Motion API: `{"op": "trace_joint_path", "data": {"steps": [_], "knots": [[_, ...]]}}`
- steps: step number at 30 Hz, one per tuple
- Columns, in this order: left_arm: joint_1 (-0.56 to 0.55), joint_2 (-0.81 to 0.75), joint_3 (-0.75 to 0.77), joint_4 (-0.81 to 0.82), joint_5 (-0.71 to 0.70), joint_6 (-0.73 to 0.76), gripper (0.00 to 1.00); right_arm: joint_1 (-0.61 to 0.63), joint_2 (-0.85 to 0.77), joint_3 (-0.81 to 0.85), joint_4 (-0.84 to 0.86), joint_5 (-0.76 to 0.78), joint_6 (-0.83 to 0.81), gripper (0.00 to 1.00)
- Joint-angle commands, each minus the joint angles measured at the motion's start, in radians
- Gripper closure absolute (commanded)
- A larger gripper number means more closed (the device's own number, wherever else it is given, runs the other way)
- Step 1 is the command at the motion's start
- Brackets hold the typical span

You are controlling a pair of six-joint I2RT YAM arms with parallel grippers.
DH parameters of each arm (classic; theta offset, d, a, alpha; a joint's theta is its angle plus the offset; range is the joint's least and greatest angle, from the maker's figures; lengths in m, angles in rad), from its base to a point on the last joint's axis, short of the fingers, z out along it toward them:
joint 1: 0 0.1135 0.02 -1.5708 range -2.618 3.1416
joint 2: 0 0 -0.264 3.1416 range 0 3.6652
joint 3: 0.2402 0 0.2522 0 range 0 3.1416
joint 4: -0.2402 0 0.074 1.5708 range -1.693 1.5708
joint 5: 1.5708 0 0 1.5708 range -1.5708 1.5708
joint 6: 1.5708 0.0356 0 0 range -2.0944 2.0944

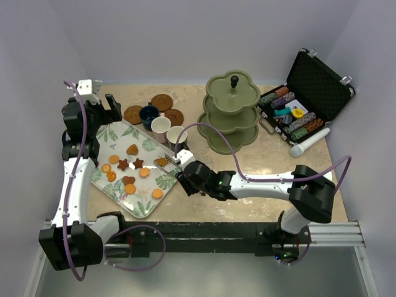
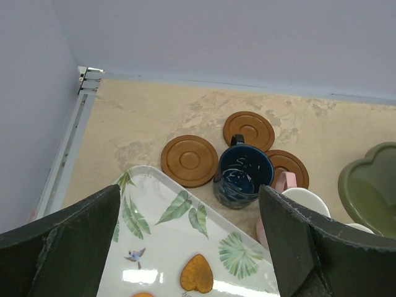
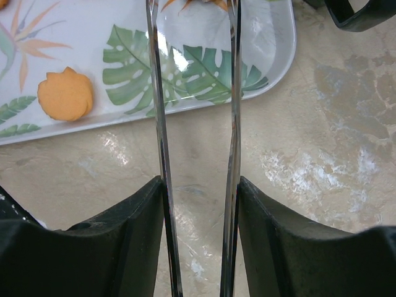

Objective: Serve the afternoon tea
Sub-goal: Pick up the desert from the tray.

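Watching from the arms' end of the table [image 1: 260, 162], calling the back wall 12 o'clock.

The leaf-print tray [image 1: 148, 205] sits around 8 to 9 o'clock. All the biscuits [image 1: 130, 189] are on it, orange and brown ones spread loosely over the middle.

The right gripper [image 3: 198, 192] is clenched on a pair of thin shiny tongs [image 3: 159, 154]. Both black fingers press on the outsides of the two blades, which stand a little apart. The blades reach over the tray's 3 o'clock edge, right at a leaf-shaped biscuit [image 1: 161, 162]. The tips are cut off at the top of the wrist view, so I honestly can't tell if they're pinching it or just sitting over it. Another orange biscuit [image 3: 65, 94] lies on the tray at roughly 10 o'clock from the tongs, well apart from them.

The left gripper [image 2: 189, 204] hangs up around 10 o'clock over the tray's far corner. Its jaws are spread wide and it's holding nothing.

Just past it are the three brown saucers [image 1: 162, 102], with the navy cup [image 2: 241, 176] standing among them. I can't tell whether it sits on one or on the bare table.

The pinkish-white cup [image 1: 160, 125] and the cream cup [image 1: 177, 135] stand side by side at about 4 o'clock from the navy one, just off the tray's far edge.

The olive three-tier stand [image 1: 244, 96] is upright near 12 to 1 o'clock. The case of poker chips [image 1: 309, 93] lies open over at 2 o'clock.
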Motion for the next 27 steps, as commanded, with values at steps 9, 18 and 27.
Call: {"op": "trace_joint_path", "data": {"steps": [9,18,27], "knots": [[-0.006,-0.018,-0.005,0.02,-0.004,0.017,0.02,0.003,0.006,0.038,0.001,0.031,-0.005,0.57],[-0.006,-0.019,-0.005,0.021,-0.01,0.019,0.02,0.005,-0.044,0.058,-0.008,0.0,-0.02,0.65],[-0.007,-0.023,-0.008,0.023,-0.022,0.021,0.02,0.005,-0.168,0.158,-0.048,-0.035,-0.031,0.67]]}}
